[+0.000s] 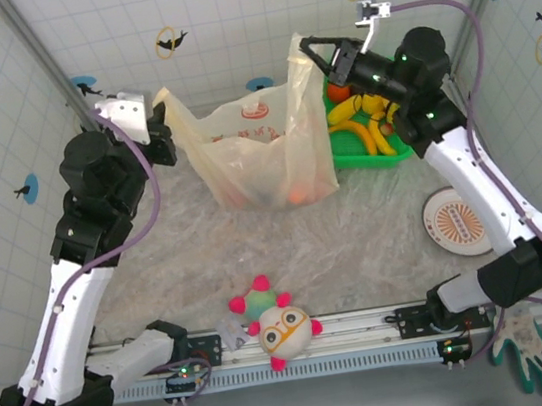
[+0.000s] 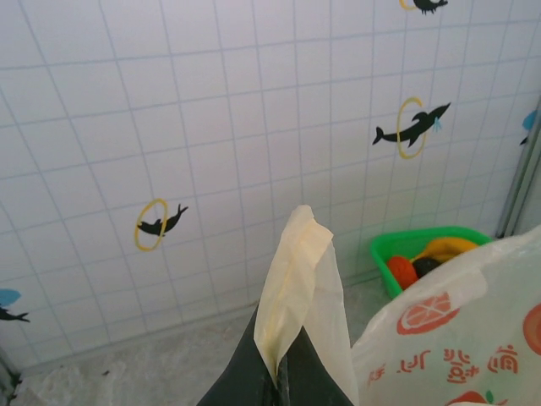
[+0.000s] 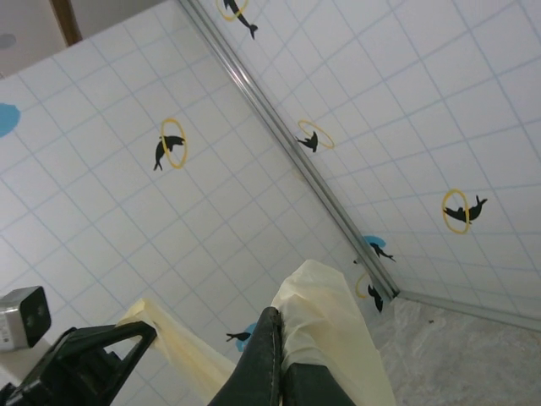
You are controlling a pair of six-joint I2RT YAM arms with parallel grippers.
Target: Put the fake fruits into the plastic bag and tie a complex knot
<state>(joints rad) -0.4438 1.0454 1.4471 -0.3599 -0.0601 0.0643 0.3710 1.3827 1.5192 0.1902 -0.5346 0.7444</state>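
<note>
Top view: the left gripper (image 1: 165, 122) has its jaws pressed together on the left handle (image 1: 164, 97) of the bag (image 1: 253, 145). The right gripper (image 1: 310, 51) pinches the right handle (image 1: 295, 48) in the same way. The bag hangs between the two pairs of jaws and below them, and its bottom is clear of the table (image 1: 377, 239). Through the thin film a few fruits (image 1: 299, 196) can be seen at the bottom of the bag, one of them orange. Just below the right jaws, on their outer side, stands a green basket (image 1: 391, 156) with bananas (image 1: 360, 115) in it. A plush ball (image 1: 285, 330) and a glove (image 1: 530, 353) lie well apart from both jaws, near the arm bases

Left wrist view: the left gripper (image 2: 279, 376) holds its two dark fingers (image 2: 241, 385) tight against each other. The pale handle comes out between them and stands up above the tips. Near the jaws, to their right, is the bag body with its orange print. Farther right, behind the bag, the basket (image 2: 380, 249) holds a yellow, a red and a dark fruit

Right wrist view: the right gripper (image 3: 281, 355) clamps the folded handle, which bulges above the tips and to their right. To the left of the jaws a second pale strip (image 3: 182, 342) runs across
</note>
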